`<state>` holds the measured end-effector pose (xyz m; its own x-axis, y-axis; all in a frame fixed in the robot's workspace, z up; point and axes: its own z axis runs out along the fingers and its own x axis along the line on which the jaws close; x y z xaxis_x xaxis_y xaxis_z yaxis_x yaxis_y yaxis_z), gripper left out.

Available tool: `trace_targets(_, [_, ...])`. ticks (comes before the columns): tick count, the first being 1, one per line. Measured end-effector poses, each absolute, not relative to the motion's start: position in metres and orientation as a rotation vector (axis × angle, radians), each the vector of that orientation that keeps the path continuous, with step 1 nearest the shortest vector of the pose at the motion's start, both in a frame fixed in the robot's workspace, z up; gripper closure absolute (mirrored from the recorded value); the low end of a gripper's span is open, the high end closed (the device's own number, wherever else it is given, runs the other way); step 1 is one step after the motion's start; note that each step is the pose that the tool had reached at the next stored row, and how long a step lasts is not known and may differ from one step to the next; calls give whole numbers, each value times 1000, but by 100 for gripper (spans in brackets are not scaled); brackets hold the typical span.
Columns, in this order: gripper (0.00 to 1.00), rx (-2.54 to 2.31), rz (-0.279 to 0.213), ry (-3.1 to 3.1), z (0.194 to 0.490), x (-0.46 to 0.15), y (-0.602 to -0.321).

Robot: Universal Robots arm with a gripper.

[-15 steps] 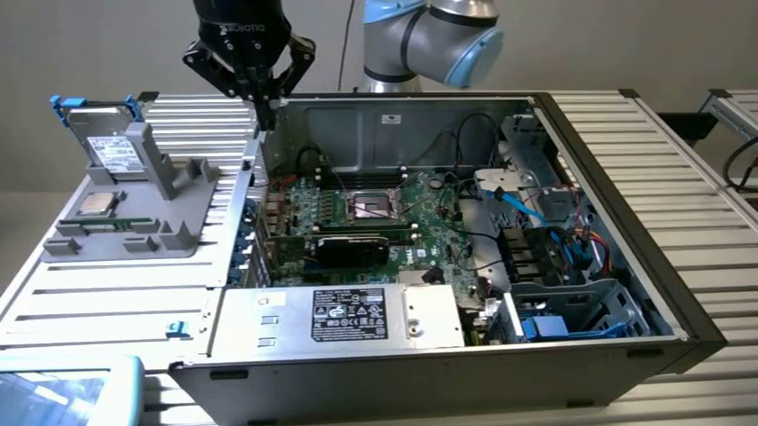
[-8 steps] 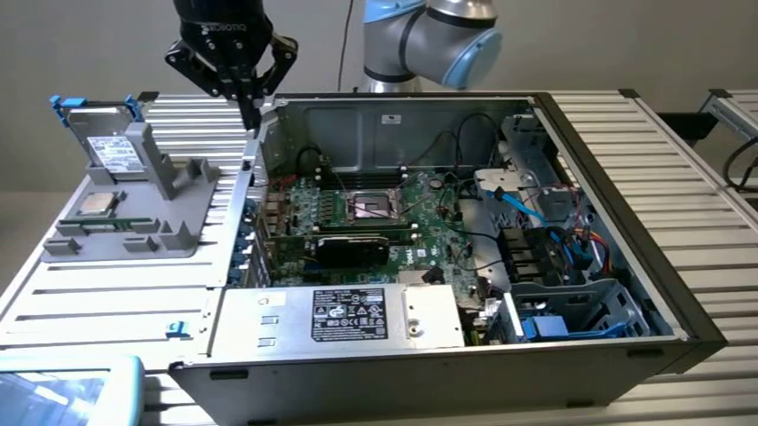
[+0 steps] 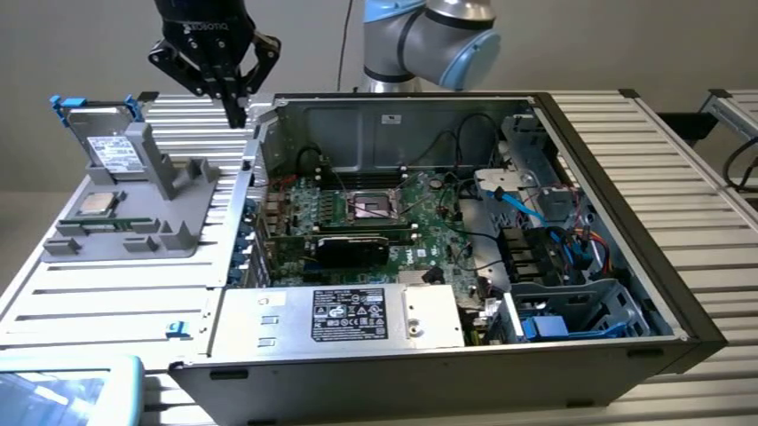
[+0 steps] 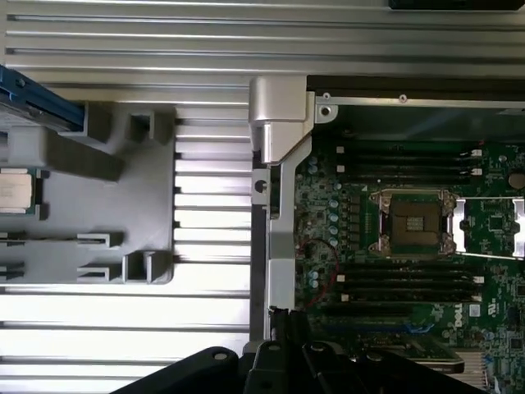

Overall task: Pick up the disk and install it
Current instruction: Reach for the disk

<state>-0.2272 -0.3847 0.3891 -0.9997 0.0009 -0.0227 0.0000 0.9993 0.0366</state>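
One worry: the gripper, jaws together and empty, hangs beside the computer case wall and could clip it reaching the disk.

Exterior view slants down from afar; wrist view, nearer, shares motherboard.

open computer case beside grey fixture
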Motion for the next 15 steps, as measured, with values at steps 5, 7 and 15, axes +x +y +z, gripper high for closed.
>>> trace_targets(5, [89, -15, 53, 3119, 389, -233, -376])
trace_targets(7, [89, -21, 50, 3119, 389, -235, -372])
trace_targets(15, [89, -54, 47, 3119, 388, -249, -363])
